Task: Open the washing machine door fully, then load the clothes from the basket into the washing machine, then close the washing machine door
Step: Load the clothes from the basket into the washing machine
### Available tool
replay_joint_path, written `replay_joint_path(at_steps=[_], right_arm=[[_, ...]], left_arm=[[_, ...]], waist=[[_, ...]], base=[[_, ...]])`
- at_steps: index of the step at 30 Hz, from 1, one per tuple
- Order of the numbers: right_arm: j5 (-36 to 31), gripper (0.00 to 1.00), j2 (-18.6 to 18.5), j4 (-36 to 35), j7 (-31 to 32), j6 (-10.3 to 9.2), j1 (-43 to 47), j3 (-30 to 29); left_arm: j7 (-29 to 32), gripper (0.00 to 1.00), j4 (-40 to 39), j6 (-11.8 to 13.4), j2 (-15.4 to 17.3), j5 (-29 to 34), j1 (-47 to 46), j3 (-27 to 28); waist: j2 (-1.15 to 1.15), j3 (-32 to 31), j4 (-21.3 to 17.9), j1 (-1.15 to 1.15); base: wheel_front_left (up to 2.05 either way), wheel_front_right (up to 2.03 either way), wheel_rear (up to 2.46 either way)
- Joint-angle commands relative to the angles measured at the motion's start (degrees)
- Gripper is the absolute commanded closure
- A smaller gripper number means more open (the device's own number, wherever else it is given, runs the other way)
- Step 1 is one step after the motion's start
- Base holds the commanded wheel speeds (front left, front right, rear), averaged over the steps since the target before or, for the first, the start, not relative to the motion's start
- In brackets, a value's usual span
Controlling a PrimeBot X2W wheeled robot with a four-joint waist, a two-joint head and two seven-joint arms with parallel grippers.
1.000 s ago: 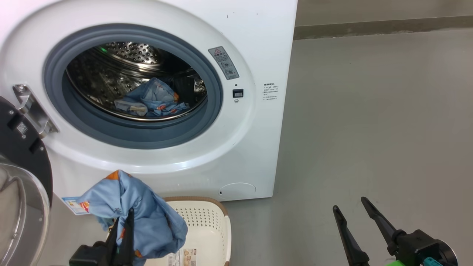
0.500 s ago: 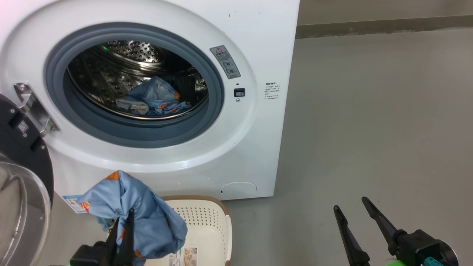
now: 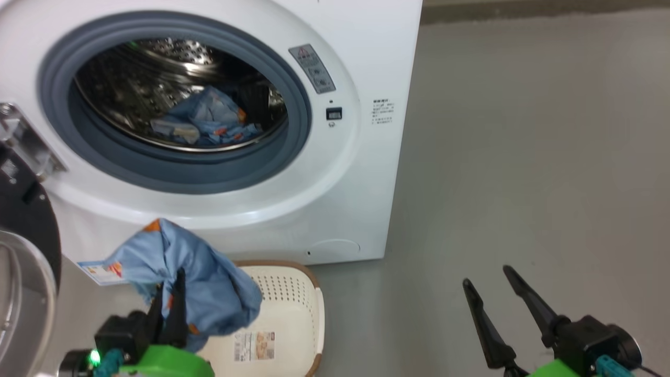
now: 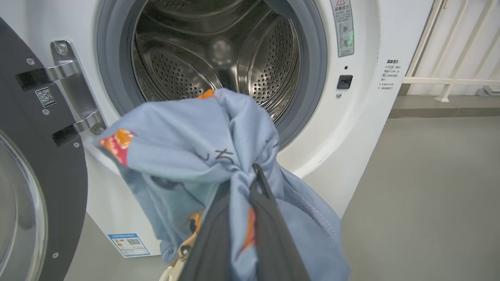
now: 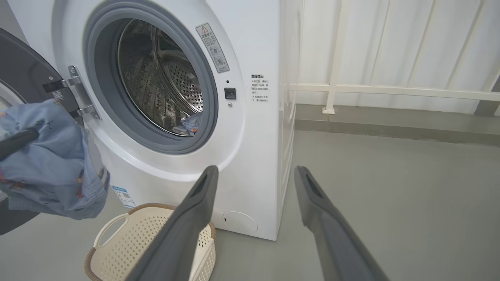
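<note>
Floor [image 3: 523, 157] shifted in frame only; left claw [image 3: 170, 288] still clamps clothes [image 3: 209, 277]

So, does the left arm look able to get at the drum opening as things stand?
Probably yes: the door is swung wide to the left, and nothing stands between the left gripper, shut on the blue garment, and the open drum ahead of it.

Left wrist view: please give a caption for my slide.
The left hand, shut on a blue garment, hangs before the washing machine, its door open.
</note>
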Motion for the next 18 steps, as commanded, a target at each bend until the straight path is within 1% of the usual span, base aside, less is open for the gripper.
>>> replay_joint_path(at_steps=[1, 4, 10, 15, 18], right_arm=[[-0.62, 0.0, -0.26, -2.11, -0.07, 0.09, -3.18, 1.59], [-0.84, 0.0, -0.26, -2.48, -0.32, 0.09, -4.65, 1.57], [-0.66, 0.0, -0.26, -2.4, -1.54, 0.09, -8.17, 2.45], [-0.08, 0.0, -0.26, -0.94, -3.23, 0.09, -11.1, 3.66], [0.51, 0.0, -0.26, -0.08, -4.45, 0.09, -12.81, 4.2]], left_arm=[[-0.84, 1.0, 0.25, -0.41, 0.46, -0.58, -4.25, 2.36], [-1.53, 1.0, 4.23, -1.0, 0.15, -1.3, -8.69, 2.83], [-2.97, 1.0, 13.15, -2.45, 0.73, -2.33, -19.66, 4.31], [-3.78, 1.0, 21.23, -4.26, 2.47, -3.25, -28.42, 5.68], [-3.01, 1.0, 25.86, -5.65, 3.7, -4.62, -33.89, 6.79]], waist=[[0.0, 3.07, -1.17, 0.0], [0.0, 6.23, -2.01, 0.0], [0.0, 13.1, -4.91, 0.0], [0.0, 17.83, -8.14, 0.0], [0.0, 20.7, -10.27, 0.0]], base=[[0.0, 0.0, 0.0], [0.0, 0.0, 0.0], [0.0, 0.0, 0.0], [0.0, 0.0, 0.0], [0.0, 0.0, 0.0]])
